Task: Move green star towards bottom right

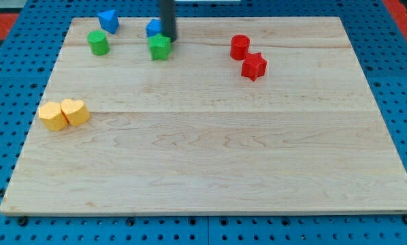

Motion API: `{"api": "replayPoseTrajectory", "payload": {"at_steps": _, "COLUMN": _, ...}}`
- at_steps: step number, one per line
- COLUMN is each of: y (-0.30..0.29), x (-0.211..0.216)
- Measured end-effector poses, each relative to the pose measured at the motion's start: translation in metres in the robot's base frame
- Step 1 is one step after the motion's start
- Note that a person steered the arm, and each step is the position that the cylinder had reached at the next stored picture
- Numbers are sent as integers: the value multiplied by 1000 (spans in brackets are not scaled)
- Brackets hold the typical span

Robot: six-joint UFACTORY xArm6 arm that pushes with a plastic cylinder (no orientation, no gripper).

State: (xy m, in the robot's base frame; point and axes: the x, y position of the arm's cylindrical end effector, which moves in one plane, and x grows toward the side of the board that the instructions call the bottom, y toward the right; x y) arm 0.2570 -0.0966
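The green star (160,47) lies near the view's top, left of centre, on the wooden board (210,150). My tip (169,39) is a dark rod coming down from the top edge; its end touches the star's upper right side. A blue block (153,28) sits just behind the star and is partly hidden by the rod.
A green cylinder (98,43) and a blue triangular block (109,20) lie at the top left. A red cylinder (239,46) and a red star (254,66) lie at the top right. Two yellow blocks (64,113) touch each other at the left edge.
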Motion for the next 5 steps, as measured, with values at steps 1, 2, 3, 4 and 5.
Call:
{"api": "replayPoseTrajectory", "payload": {"at_steps": 1, "y": -39, "x": -2}}
{"api": "replayPoseTrajectory", "payload": {"at_steps": 2, "y": -40, "x": -2}}
{"api": "replayPoseTrajectory", "payload": {"at_steps": 3, "y": -40, "x": -2}}
{"api": "replayPoseTrajectory", "payload": {"at_steps": 4, "y": -49, "x": -2}}
{"api": "replayPoseTrajectory", "payload": {"at_steps": 5, "y": -90, "x": -2}}
